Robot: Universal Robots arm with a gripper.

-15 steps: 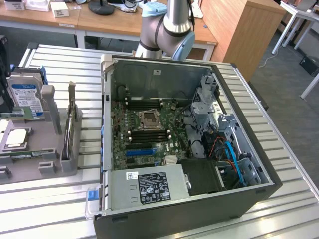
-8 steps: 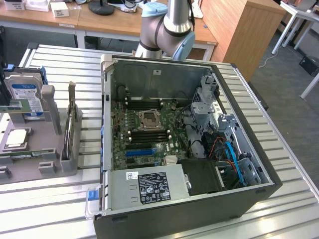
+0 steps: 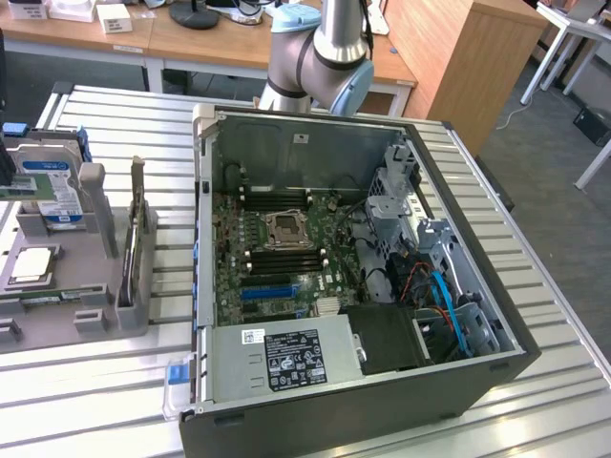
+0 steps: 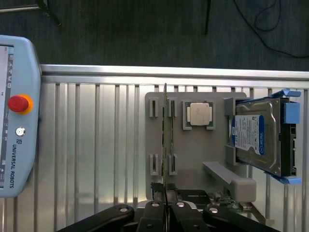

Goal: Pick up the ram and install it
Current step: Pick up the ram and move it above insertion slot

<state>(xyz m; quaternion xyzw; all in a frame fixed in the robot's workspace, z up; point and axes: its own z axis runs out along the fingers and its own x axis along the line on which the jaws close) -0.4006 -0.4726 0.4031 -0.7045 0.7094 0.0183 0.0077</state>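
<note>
The claw (image 4: 165, 208) hangs high over the slatted aluminium table (image 4: 96, 154). Its two black fingers (image 4: 153, 213) are drawn together, with the ram clamped between them. Straight beyond the fingertips, the ram (image 4: 165, 135) sticks out above a grey parts fixture (image 4: 212, 145). It is seen edge-on as a thin green-gold strip. The claw is gripping the ram.

Just beside the ram, on the fixture's flat, lies a CPU (image 4: 200, 114) with its metal lid up. Farther to that same side of the claw, a hard drive (image 4: 258, 137) with a blue-and-white label stands in its cradle, blue clips at its ends. On the claw's opposite side, well clear of the fixture, a Universal Robots teach pendant (image 4: 14, 121) rests on the table with its red stop button (image 4: 18, 103) showing.

In the exterior view the arm (image 3: 320, 52) rises behind an open computer case (image 3: 382, 410). The fixture (image 3: 93, 215) sits at the exterior view's left of the case, with the ram (image 3: 46, 295) held in the claw above it. Inside the case the motherboard (image 3: 229, 277) carries black memory slots (image 3: 282, 258) on both sides of the CPU socket (image 3: 286, 229), and a blue expansion slot (image 3: 267, 289). Nearer the camera sits the power supply (image 3: 286, 358).
</note>
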